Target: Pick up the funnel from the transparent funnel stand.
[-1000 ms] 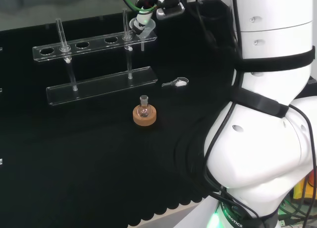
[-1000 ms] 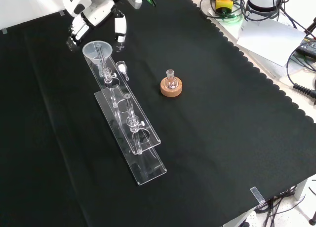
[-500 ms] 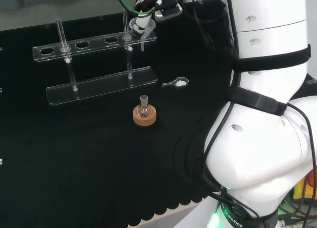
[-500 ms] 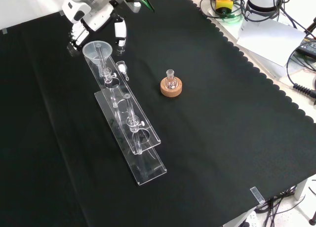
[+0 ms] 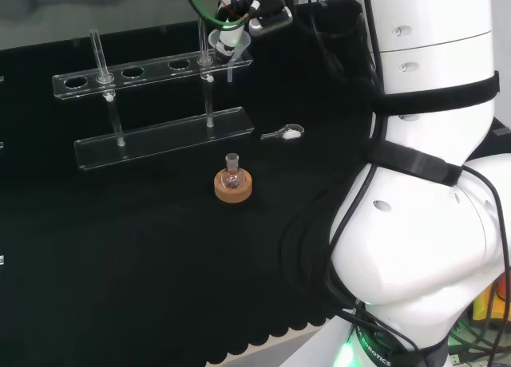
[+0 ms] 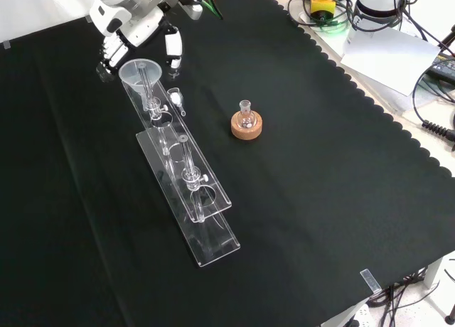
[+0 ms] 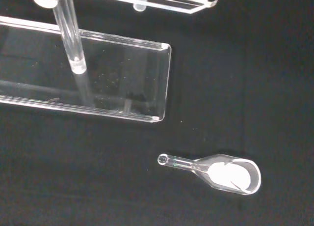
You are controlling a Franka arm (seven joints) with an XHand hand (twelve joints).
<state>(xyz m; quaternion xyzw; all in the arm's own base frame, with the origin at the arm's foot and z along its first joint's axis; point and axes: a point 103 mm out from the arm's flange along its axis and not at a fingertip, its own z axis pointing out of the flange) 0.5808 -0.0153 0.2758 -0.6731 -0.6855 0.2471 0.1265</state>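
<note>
Hand (image 6: 135, 25) | fingers either side of funnel (image 6: 136, 73) | in stand (image 6: 186, 188)

Black cloth (image 6: 306, 220) over bench, scalloped edge.

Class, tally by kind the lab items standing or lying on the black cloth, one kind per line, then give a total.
Clear funnel: 1
Transparent funnel stand: 1
Small round glass flask: 1
Cork ring stand: 1
Clear scoop holding white powder: 1
Glass tube: 2
Total: 7
</note>
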